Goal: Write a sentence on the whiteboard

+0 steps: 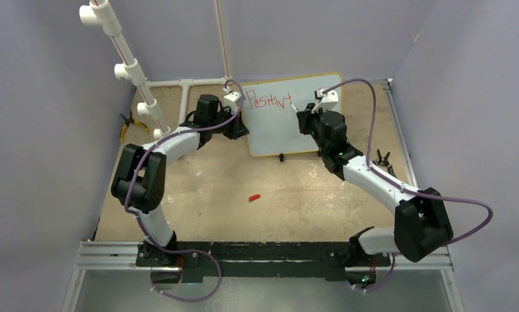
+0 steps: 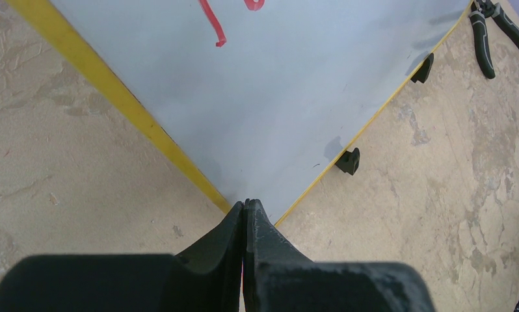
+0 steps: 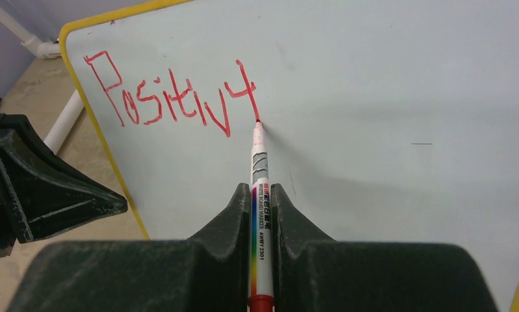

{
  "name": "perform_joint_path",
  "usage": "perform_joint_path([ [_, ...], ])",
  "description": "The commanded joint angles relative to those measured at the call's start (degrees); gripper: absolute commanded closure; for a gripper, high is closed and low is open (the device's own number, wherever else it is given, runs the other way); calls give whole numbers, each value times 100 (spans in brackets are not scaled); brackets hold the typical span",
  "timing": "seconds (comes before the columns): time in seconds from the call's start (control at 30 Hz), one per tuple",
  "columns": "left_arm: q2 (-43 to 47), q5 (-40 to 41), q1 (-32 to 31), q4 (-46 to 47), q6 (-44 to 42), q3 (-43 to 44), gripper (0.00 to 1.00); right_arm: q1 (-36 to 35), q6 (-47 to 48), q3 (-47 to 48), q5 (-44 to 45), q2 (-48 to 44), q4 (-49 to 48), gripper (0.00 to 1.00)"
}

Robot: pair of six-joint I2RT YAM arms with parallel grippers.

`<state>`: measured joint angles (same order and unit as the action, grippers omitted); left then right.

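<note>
1. The whiteboard [image 1: 289, 133] stands on the table [image 1: 211, 182] at the far middle, between the 2 arms. Its yellow frame and small black feet [image 2: 349, 160] show at the edges.
2. The sentence [image 3: 172, 97] is unfinished: 1 red line reading roughly "Positivy", in the board's upper left.
3. The board looks light, stiff and slick-faced, so I judge that pen pressure could slide it on the table. The place to hold or brace it is the frame or a corner, never the written face, where the ink may smear.
4. The right gripper [image 3: 261, 195] is clamped nearly closed on a whiteboard marker [image 3: 258, 153], gripping mid-barrel. The red tip touches the board at the foot of the last letter.
5. The left gripper [image 2: 245, 208] is fully closed with nothing visible between its fingers. Its tips are at the board's near-left corner, though I cannot tell if they press on it.
6. Further out, a small red piece [image 1: 254, 196], probably the marker's cap, lies on the table nearer the arm bases. Black pliers [image 2: 497, 32] lie beside the board's right edge.
</note>
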<state>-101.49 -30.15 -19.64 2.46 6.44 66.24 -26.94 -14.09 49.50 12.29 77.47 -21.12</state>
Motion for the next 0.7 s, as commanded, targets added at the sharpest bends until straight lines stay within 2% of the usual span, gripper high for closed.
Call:
perform_joint_path([
  [0.0, 222, -63, -5, 167, 18, 153, 100, 14, -15, -95, 55, -231, 119, 100],
  [0.67, 200, -26, -5, 157, 24, 153, 100, 17, 30, 292, 305, -456, -65, 100],
])
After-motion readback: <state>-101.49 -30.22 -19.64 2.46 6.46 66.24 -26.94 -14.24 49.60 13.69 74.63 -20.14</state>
